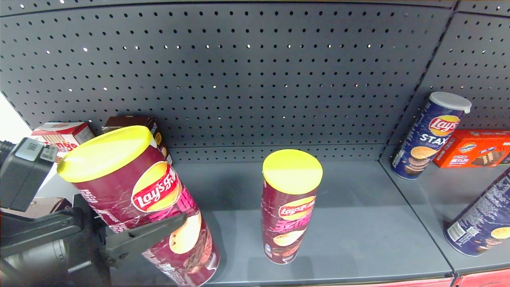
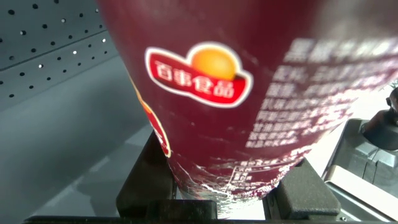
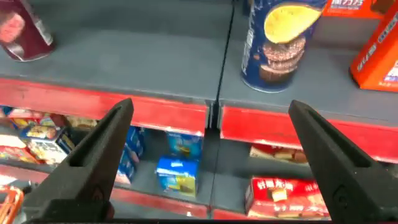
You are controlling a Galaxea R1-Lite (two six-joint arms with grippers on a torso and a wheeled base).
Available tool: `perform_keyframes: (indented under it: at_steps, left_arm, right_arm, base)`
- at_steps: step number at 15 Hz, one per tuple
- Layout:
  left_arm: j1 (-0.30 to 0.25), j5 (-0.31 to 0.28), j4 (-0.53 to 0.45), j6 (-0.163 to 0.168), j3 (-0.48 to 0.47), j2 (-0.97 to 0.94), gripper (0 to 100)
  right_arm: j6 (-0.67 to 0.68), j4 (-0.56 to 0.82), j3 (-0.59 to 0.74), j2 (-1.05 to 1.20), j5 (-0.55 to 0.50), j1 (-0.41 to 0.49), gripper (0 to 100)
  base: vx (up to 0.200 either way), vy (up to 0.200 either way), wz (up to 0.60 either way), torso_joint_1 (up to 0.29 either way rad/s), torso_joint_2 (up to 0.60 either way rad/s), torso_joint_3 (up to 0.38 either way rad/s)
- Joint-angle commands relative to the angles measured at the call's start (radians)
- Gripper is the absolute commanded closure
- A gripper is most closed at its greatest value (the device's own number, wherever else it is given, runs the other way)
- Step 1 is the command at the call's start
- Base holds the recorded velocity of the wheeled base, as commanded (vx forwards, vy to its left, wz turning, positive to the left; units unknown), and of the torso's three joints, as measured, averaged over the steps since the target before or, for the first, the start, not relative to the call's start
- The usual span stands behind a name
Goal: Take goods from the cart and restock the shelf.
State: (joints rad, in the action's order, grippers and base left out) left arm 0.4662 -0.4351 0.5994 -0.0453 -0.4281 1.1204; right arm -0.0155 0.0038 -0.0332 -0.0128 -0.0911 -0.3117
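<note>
Your left gripper (image 2: 224, 199) is clamped on a maroon chip can (image 1: 135, 199), tilted at the shelf (image 1: 358, 231), not yet released. A matching can (image 1: 289, 215) stands placed. Right gripper (image 3: 211, 106) is spread, empty.

The left end effector (image 2: 224, 186) sits at the left front of the shelf (image 1: 350, 223), its fingers (image 1: 147, 235) clamped on the lower half of a tilted maroon chip can (image 1: 119, 179). The right end effector (image 3: 211, 107) hangs before the shelf's front edge, jaws spread wide.
</note>
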Motion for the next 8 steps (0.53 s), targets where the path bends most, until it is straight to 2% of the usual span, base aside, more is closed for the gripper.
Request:
perform_keyframes:
  at_steps: [1,2,3,4,6,7,8]
  left_arm:
    - [0.000,-0.001,0.000,-0.001,-0.004,-0.001,100]
    - [0.000,-0.001,0.000,-0.001,-0.004,-0.001,100]
    - [0.000,-0.002,0.000,-0.001,-0.006,0.001,100]
    - [0.000,-0.002,0.000,-0.001,-0.008,0.001,100]
    - [0.000,-0.002,0.002,0.001,-0.012,0.001,100]
    - [0.000,-0.002,0.002,0.001,-0.014,0.001,100]
    - [0.000,-0.002,0.002,-0.001,-0.011,0.001,100]
  right_arm:
    - [-0.003,-0.044,0.019,0.013,0.237,0.002,0]
    - [-0.004,-0.044,0.022,0.013,0.320,0.002,0]
    - [0.002,-0.041,0.021,0.013,0.355,0.002,0]
    - [0.020,-0.041,0.021,0.013,0.332,0.002,0]
    - [0.074,-0.041,0.019,0.013,0.180,0.003,0]
    - [0.085,-0.047,0.021,0.013,0.011,0.003,0]
    - [0.069,-0.056,0.026,0.013,-0.004,0.002,0]
  base:
    - [0.000,0.000,0.00,0.000,0.00,0.000]
    - [0.000,0.000,0.00,0.000,0.00,0.000]
    - [0.000,0.000,0.00,0.000,0.00,0.000]
    - [0.000,0.000,0.00,0.000,0.00,0.000]
    - [0.000,0.000,0.00,0.000,0.00,0.000]
    - [0.000,0.000,0.00,0.000,0.00,0.000]
    - [0.000,0.000,0.00,0.000,0.00,0.000]
